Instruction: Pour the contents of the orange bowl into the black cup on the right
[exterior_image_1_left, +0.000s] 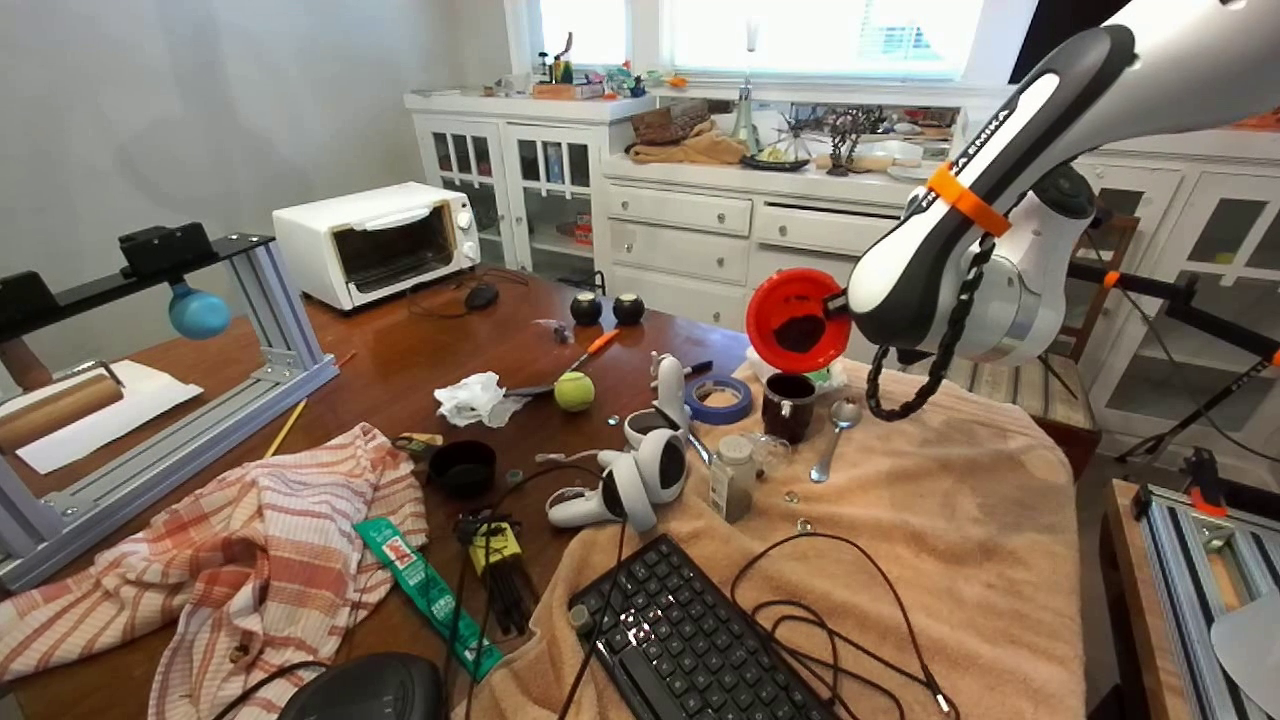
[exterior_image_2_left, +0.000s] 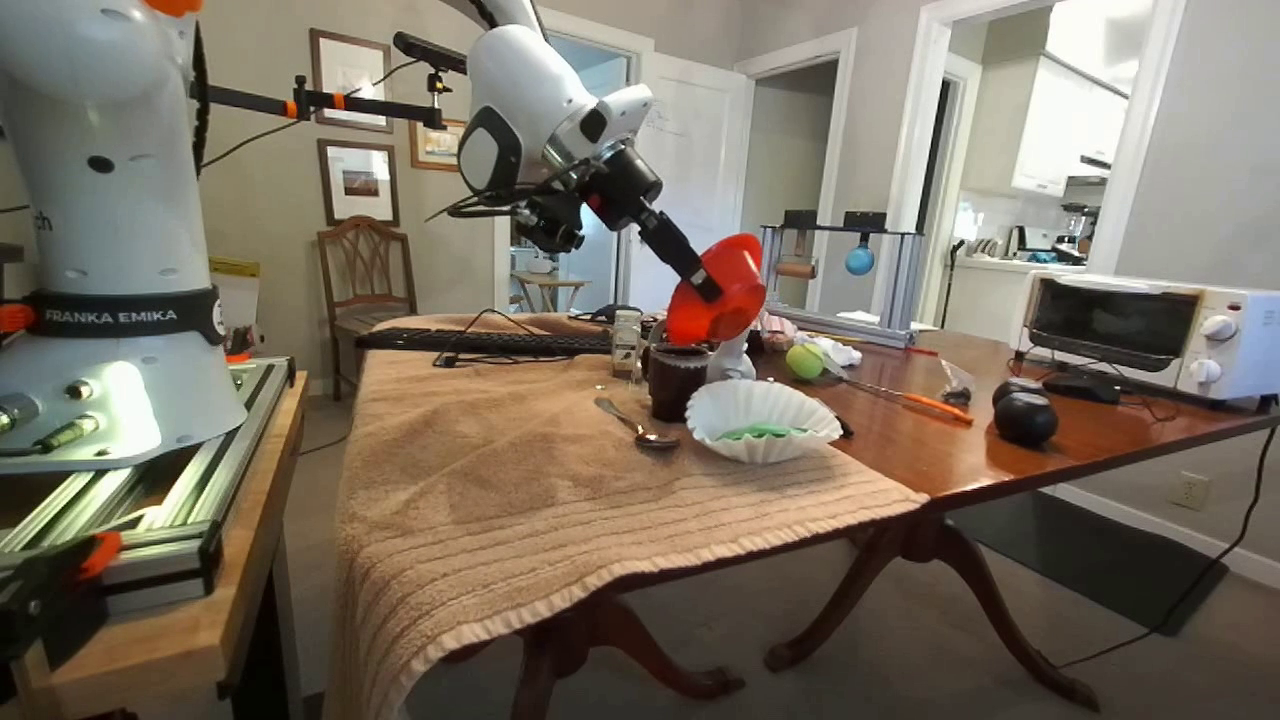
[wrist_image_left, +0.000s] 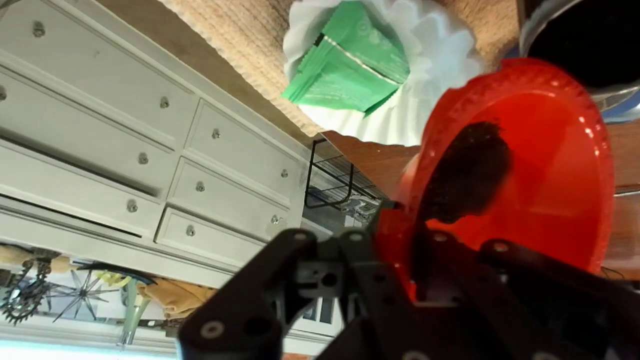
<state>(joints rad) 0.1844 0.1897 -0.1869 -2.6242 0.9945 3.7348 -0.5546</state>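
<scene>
The orange bowl (exterior_image_1_left: 772, 295) hangs steeply tilted in the air, with dark grainy contents (exterior_image_1_left: 800, 335) lying in it. My gripper (exterior_image_2_left: 705, 285) is shut on the bowl's rim, one finger outside the wall and one inside. In the wrist view the gripper (wrist_image_left: 407, 225) pinches the red rim, and the dark contents (wrist_image_left: 467, 172) sit against the bowl's wall. Right below the bowl stands the black cup (exterior_image_2_left: 678, 385), upright on the tan towel. The bowl's lower edge is close above the cup's mouth in both exterior views. What lies inside the cup cannot be made out.
A white paper filter (exterior_image_2_left: 770, 395) holding green packets stands beside the cup, with a spoon (exterior_image_2_left: 635, 425) nearby. Blue tape (exterior_image_1_left: 720, 400), a glass shaker (exterior_image_1_left: 733, 480) and white controllers (exterior_image_1_left: 650, 470) crowd its other side. Another black cup (exterior_image_1_left: 462, 468) stands farther off.
</scene>
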